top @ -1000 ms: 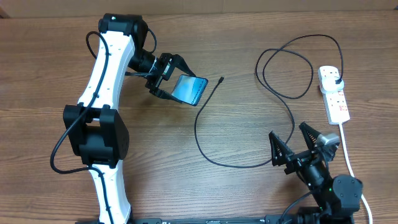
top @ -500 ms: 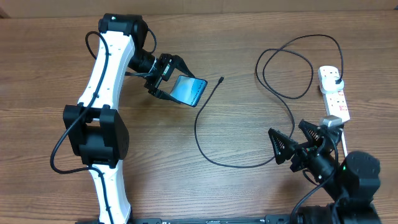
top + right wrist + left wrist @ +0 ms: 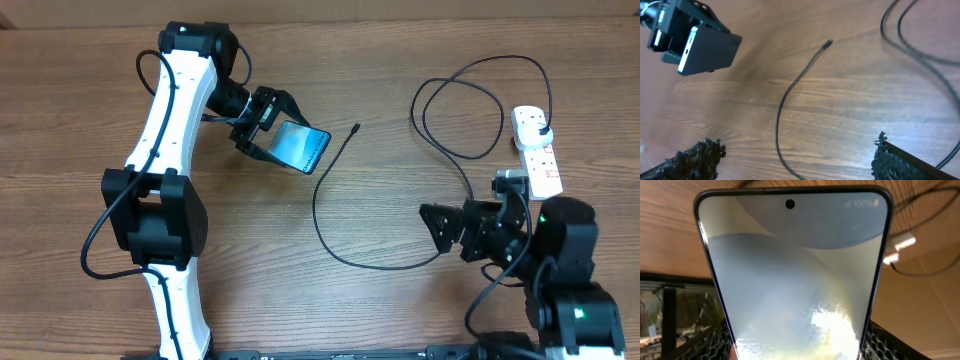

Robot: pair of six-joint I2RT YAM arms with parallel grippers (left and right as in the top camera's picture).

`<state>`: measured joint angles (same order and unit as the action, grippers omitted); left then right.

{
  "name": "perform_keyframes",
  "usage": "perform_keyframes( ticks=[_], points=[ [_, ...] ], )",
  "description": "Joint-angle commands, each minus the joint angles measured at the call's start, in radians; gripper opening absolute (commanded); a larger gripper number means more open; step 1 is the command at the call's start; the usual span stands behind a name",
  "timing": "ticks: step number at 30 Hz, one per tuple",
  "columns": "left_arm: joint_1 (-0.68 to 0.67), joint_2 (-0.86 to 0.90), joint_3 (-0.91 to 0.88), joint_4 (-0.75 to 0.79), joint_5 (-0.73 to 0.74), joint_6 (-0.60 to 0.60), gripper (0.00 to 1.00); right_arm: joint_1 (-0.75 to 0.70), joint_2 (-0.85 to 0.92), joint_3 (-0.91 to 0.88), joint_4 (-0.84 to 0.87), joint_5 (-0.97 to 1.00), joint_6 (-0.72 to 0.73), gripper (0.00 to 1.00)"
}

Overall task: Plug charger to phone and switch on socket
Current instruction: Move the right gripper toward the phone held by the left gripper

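Observation:
My left gripper (image 3: pixel 268 128) is shut on the phone (image 3: pixel 301 146) and holds it tilted above the table at the upper left. The phone's light screen (image 3: pixel 795 280) fills the left wrist view, with a finger (image 3: pixel 890 345) on each side. The charger's thin black cable (image 3: pixel 325 215) curves across the table; its connector tip (image 3: pixel 357 128) lies just right of the phone and also shows in the right wrist view (image 3: pixel 828 43). Its white plug (image 3: pixel 541 132) sits in the socket (image 3: pixel 537 152), a white power strip at the right. My right gripper (image 3: pixel 447 226) is open, above the cable's lower bend.
The power strip's thick white cord (image 3: pixel 556 225) runs down toward the front past my right arm. The black cable makes a large loop (image 3: pixel 470 110) at the upper right. The wooden table's far edge (image 3: pixel 400 22) runs along the top.
My right gripper has turned and moved slightly to the left, toward the cable's lower bend. My left gripper with the phone has stayed in place.

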<state>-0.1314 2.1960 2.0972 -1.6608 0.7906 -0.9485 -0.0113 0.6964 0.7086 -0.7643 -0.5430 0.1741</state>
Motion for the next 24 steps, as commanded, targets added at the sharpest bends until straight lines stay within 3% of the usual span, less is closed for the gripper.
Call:
perform_keyframes(
  ticks=[1,4,9,17,24],
  points=[
    [-0.007,-0.012,0.029,-0.002,-0.071,-0.022,0.66,0.006,0.042,0.031,0.003,-0.021,0.115,1.00],
    [-0.007,-0.012,0.029,0.009,-0.152,-0.045,0.66,0.006,0.089,0.031,0.003,-0.021,0.201,1.00],
    [-0.013,-0.012,0.029,0.020,-0.261,-0.070,0.66,0.006,0.184,0.031,0.048,-0.072,0.201,1.00],
    [-0.050,-0.012,0.028,0.053,-0.447,-0.129,0.65,0.016,0.377,0.031,0.225,-0.201,0.299,0.93],
    [-0.101,-0.012,0.028,0.063,-0.484,-0.256,0.66,0.118,0.500,0.031,0.433,-0.197,0.453,0.86]
  ],
)
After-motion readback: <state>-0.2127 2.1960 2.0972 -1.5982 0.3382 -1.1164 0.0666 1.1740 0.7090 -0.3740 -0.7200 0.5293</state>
